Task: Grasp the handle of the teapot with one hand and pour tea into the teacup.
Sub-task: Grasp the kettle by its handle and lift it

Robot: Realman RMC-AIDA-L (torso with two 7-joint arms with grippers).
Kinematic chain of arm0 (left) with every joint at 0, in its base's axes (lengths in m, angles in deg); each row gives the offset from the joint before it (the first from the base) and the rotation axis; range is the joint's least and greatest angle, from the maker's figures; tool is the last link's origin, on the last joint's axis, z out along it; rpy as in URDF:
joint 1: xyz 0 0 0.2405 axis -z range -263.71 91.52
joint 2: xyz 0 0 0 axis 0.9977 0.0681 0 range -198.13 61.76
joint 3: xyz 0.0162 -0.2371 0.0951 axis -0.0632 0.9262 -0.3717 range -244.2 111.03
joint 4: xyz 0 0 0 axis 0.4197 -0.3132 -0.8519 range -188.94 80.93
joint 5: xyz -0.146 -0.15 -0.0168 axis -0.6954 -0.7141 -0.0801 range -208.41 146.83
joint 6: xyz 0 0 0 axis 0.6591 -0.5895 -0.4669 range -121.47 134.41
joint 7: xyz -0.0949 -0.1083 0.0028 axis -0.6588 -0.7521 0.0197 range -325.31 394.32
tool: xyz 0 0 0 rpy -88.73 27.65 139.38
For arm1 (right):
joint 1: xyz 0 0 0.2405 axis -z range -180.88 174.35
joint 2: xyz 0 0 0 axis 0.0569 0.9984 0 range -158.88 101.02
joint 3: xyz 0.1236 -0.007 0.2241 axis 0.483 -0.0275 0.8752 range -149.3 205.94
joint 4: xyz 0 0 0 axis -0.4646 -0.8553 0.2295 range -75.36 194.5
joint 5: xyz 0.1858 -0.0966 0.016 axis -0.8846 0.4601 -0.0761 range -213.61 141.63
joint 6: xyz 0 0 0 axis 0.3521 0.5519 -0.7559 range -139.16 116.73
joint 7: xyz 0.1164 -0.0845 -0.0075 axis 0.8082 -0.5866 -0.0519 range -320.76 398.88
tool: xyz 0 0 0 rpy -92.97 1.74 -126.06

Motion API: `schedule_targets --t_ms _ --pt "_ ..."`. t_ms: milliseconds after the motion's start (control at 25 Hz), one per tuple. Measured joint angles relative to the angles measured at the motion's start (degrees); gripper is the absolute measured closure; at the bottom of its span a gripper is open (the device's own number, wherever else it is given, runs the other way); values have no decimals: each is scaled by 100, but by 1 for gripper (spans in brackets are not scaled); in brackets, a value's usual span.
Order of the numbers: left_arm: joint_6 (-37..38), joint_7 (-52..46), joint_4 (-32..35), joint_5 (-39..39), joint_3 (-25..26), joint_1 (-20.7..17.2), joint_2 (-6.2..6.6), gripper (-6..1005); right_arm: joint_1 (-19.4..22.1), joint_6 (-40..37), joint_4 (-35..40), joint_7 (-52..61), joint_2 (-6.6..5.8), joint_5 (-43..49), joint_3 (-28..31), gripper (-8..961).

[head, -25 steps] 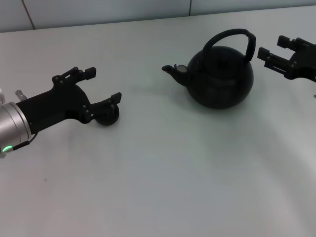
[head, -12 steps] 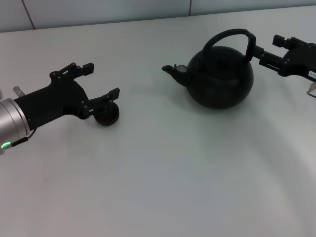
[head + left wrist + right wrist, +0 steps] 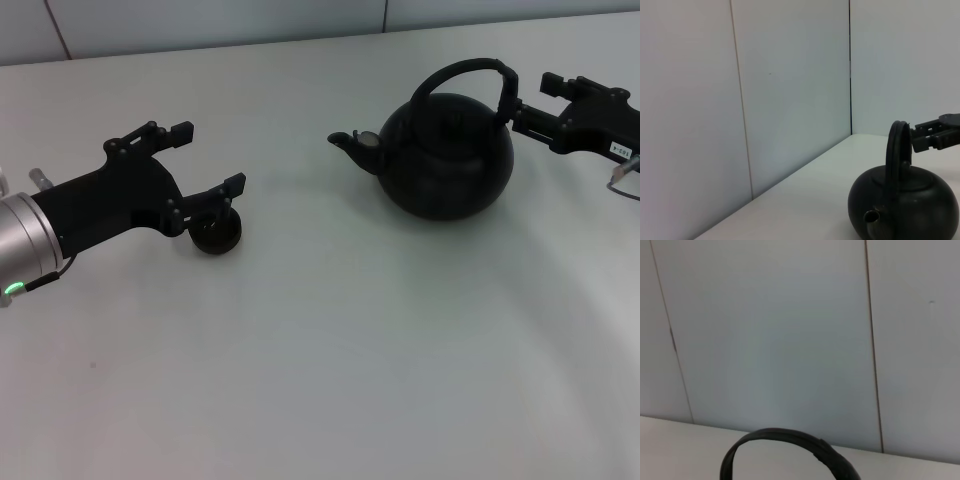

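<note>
Here, on the worktop (image 3: pixel 330 380), one teacup (image 3: pixel 216 233) sits under the left gripper (image 3: pixel 208 158), fingers apart. Farther, one teapot (image 3: pixel 447 155) stands; the right gripper (image 3: pixel 527 107) reaches its one handle (image 3: pixel 463 71), fingers apart.

A plain white surface (image 3: pixel 330 380) is filling the foreground, lit evenly. Behind it, pale panelled walls (image 3: pixel 790 100) are rising, split by thin dark vertical seams (image 3: pixel 872 345) and meeting in a corner.
</note>
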Motion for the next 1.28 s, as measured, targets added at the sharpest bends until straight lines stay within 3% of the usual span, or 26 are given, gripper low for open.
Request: schedule_targets --t_ms 1280 --pt "27 5 -9 0 -4 9 0 129 -234 375 -318 -57 -10 -1 6 291"
